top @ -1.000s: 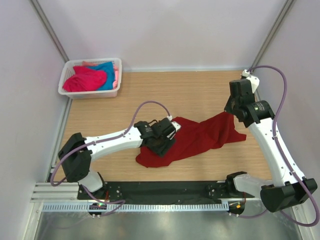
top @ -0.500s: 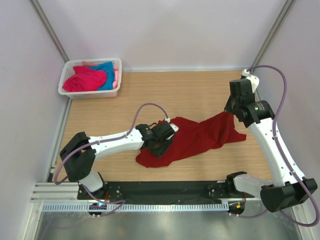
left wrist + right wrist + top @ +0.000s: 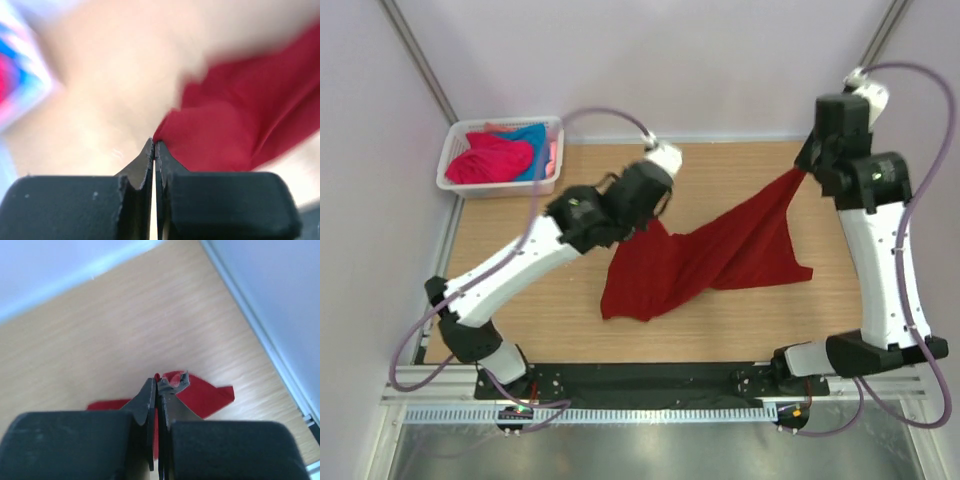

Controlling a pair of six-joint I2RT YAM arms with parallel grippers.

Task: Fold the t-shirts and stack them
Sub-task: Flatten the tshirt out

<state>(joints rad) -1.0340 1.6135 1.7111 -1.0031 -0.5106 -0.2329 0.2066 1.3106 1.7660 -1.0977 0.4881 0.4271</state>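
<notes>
As left tool (image 3: 154, 146) and right tool (image 3: 156, 382) pinch it, red t-shirt (image 3: 710, 255) sags between

Left arm (image 3: 510, 265) is slanting from its near-left base toward the far middle, elbow low, wrist raised. Left gripper (image 3: 656, 218) is pointing right and slightly down. Its jaws are pressing fully together, pinching a corner of the dark red t-shirt (image 3: 700, 262) at the very tip. The left wrist view is blurring, though the closed black fingers (image 3: 75, 205) are showing sharp.

Right arm (image 3: 880, 260) is standing tall along the right side, forearm running far from its near-right base, wrist at the far right. Right gripper (image 3: 808, 168) is pointing left and down, jaws closed flat, nipping another corner of the shirt.
</notes>
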